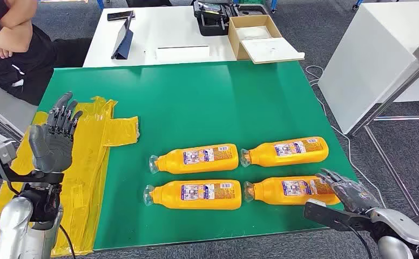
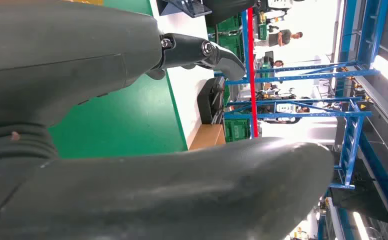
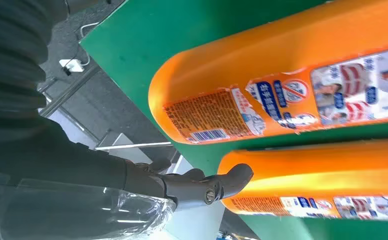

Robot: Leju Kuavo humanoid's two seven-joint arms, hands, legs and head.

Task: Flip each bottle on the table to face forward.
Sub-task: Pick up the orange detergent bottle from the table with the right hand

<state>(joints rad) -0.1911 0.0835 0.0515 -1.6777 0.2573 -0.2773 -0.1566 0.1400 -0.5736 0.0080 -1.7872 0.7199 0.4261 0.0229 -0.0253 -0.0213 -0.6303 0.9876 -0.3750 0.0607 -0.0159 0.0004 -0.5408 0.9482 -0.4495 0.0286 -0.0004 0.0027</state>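
Head view, left hand: While it is raised upright over the yellow plastic sheet (image 1: 96, 143) at the worktop's left edge, the grey many-fingered left hand (image 1: 52, 137) has its fingers spread and holds nothing.
Head view, right hand: the grey right hand (image 1: 349, 190) lies low at the near right, fingers extended above the base end of the near-right orange plastic bottle (image 1: 288, 189); they do not grip it.
Head view, bottles: four orange bottles lie flat in two rows on the green worktop (image 1: 196, 97), long axes running left to right, clear caps pointing left, labels facing up: far-left bottle (image 1: 196, 158), far-right bottle (image 1: 285, 151), near-left bottle (image 1: 194, 194).
Left wrist view: the left hand's thick grey thumb (image 2: 182, 195) and a dark finger (image 2: 202, 52) stand apart, nothing between them.
Right wrist view: a finger (image 3: 202, 187) of the right hand hovers in front of the rounded base of one orange bottle (image 3: 332, 175), with a second bottle (image 3: 282, 85) just beside.
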